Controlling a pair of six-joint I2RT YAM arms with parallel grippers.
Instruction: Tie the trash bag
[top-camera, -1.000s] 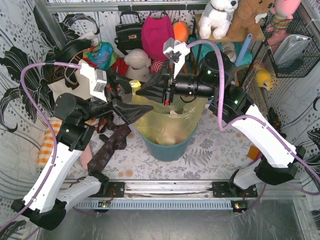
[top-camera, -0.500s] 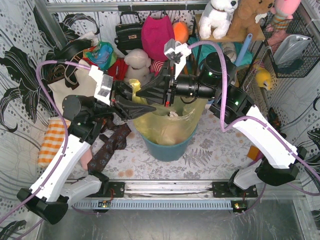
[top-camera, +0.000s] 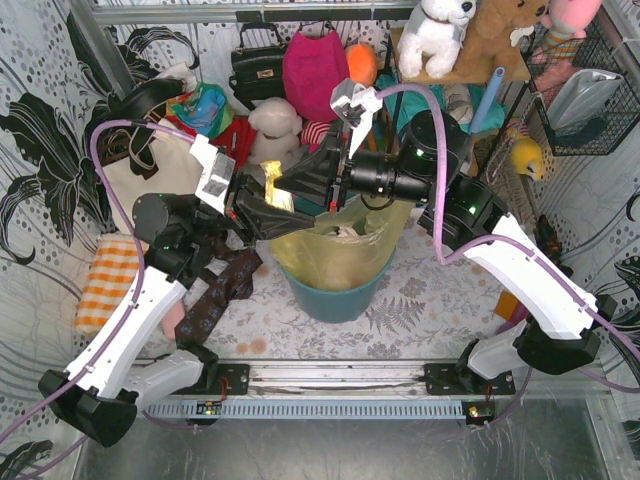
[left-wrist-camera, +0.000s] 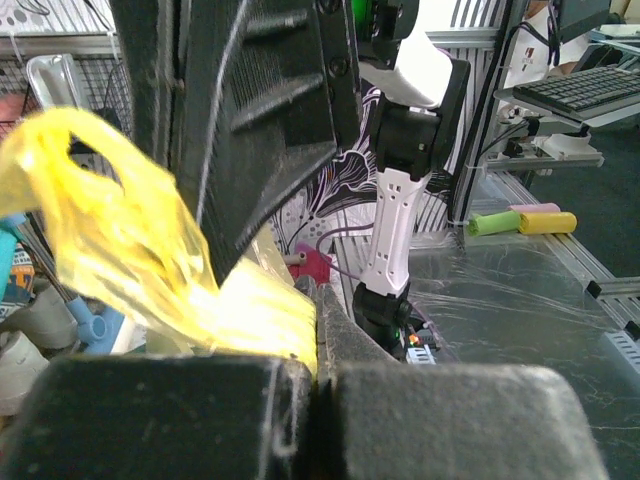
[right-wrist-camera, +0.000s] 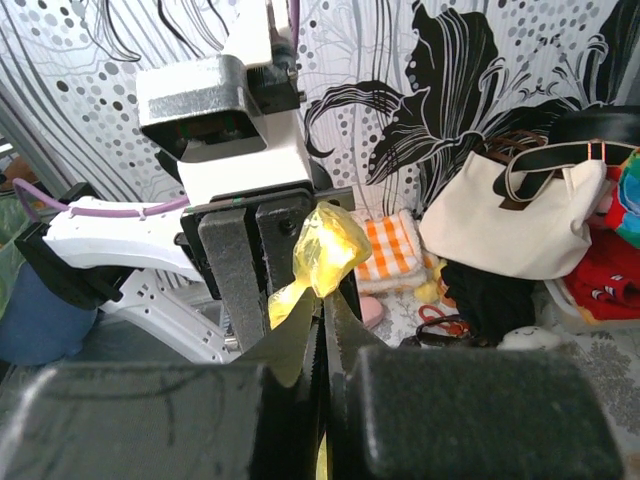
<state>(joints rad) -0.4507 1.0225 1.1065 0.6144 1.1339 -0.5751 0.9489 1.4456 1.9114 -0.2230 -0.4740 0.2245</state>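
Observation:
The yellow trash bag (top-camera: 340, 250) sits in a round teal bin (top-camera: 330, 295) at the table's middle, with white paper showing through it. A twisted flap of its rim (top-camera: 272, 185) is pulled up at the bin's far left. My left gripper (top-camera: 300, 215) points right and is shut on yellow plastic (left-wrist-camera: 130, 240) just below that flap. My right gripper (top-camera: 282, 184) reaches in from the right, shut on the flap's end (right-wrist-camera: 328, 248). The two grippers' tips nearly touch. In the right wrist view the left gripper's fingers (right-wrist-camera: 232, 275) stand right behind the flap.
A cream tote bag (top-camera: 150, 175), an orange checked cloth (top-camera: 105, 280) and a dark patterned cloth (top-camera: 215, 295) lie left of the bin. Soft toys (top-camera: 275, 125) and bags (top-camera: 258, 65) crowd the back. A wire basket (top-camera: 580, 90) hangs at the right.
My left arm has moved slightly to the right, at the bag's raised flap, and its gripper has gone from open to shut on the plastic. The right gripper has kept its hold.

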